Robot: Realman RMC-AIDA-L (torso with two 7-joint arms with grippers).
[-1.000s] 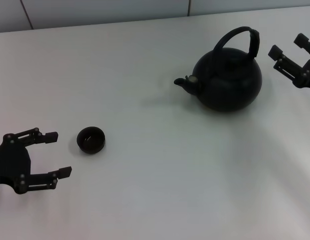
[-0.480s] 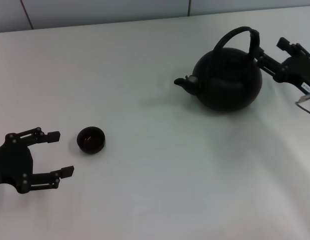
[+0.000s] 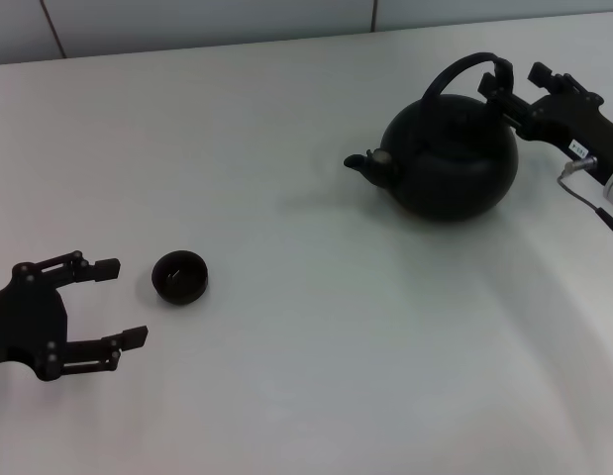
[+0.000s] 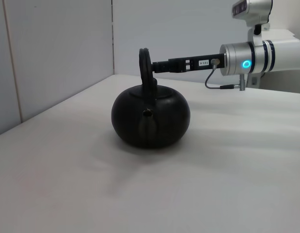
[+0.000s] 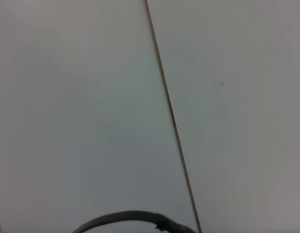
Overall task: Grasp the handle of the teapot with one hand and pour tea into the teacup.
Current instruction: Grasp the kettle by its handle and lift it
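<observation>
While the teapot (image 3: 451,158) sits upright on the white table (image 3: 316,346) toward the far right, its stubby spout aims left at the robot's other side, and the arched handle (image 3: 471,74) runs spout-to-back over the lid. The right gripper (image 3: 506,91) reaches in level from the right, its fingers at the handle's rear end; they are open, not clamped on it. Near the front left, the teacup (image 3: 179,277) stands just beside the left gripper (image 3: 120,303), fingers spread apart, touching nothing.
</observation>
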